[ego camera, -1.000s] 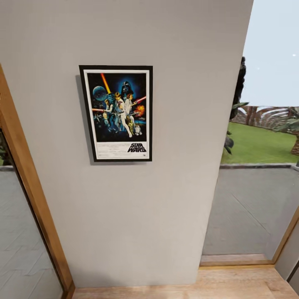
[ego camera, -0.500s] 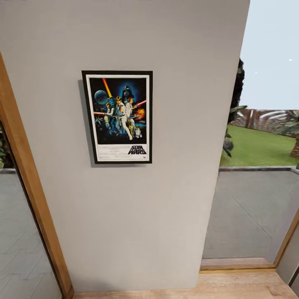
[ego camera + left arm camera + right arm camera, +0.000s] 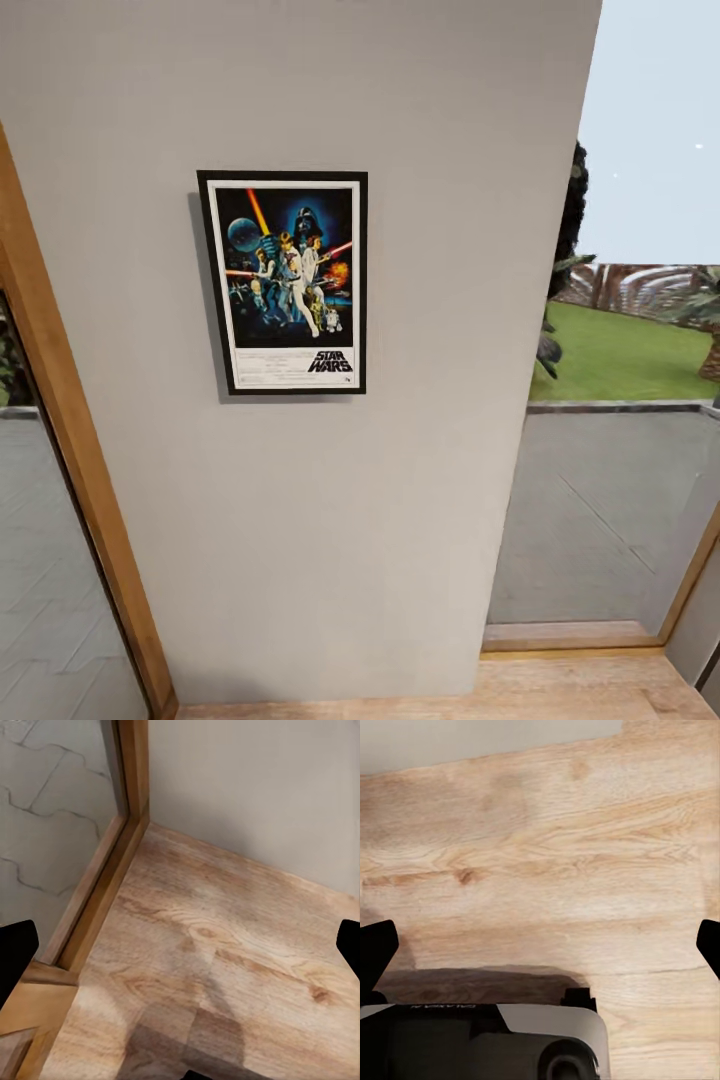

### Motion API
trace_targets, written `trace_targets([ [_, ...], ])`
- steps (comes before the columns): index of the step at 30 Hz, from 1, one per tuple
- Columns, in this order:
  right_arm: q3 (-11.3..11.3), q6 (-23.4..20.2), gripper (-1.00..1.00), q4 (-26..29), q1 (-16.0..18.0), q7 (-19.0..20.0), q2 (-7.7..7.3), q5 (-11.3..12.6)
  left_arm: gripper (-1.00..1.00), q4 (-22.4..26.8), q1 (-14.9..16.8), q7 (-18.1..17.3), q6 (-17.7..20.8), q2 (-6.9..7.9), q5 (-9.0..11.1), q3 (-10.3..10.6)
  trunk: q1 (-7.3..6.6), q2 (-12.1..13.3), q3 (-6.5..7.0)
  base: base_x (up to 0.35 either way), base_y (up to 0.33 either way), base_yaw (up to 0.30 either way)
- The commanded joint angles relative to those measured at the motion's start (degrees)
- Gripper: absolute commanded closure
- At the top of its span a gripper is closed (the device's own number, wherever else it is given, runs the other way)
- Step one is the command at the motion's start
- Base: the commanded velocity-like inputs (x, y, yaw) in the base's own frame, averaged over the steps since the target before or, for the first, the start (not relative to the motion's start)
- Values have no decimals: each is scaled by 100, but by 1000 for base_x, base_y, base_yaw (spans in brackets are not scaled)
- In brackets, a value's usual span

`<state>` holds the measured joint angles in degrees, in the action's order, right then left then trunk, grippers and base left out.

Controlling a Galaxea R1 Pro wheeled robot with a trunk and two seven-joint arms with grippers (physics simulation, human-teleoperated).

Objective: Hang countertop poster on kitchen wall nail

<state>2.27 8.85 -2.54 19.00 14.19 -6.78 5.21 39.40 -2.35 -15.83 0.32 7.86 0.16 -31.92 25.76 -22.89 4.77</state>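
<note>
The framed Star Wars poster (image 3: 288, 282) hangs upright and flat against the light grey wall (image 3: 330, 520), casting a thin shadow along its left side. No nail can be seen; any nail there is hidden behind the poster. The kitchen countertop is out of view. My left gripper (image 3: 180, 952) is open, its black fingertips (image 3: 16, 954) wide apart over pale wood floor (image 3: 217, 945) near the wall's base. Over the same kind of floor (image 3: 547, 847), my right gripper (image 3: 540, 949) is also open with nothing between its fingertips (image 3: 375, 954).
A wooden door frame (image 3: 70, 470) borders the wall on the left. To the right is a glazed opening onto a paved terrace (image 3: 600, 520) and a lawn. Part of my own base (image 3: 487, 1042) sits under the right gripper.
The head view shifted slightly a second ago, so the poster sits a little lower and smaller in the picture. Nothing has moved in the last half second.
</note>
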Motion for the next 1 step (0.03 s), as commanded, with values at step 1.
trace_targets([
  [1,19,31,-100,-27,8,40,3,54,-100,5,-2,-34,3,-3,1,-17,2,-3,0,0,0,0],
])
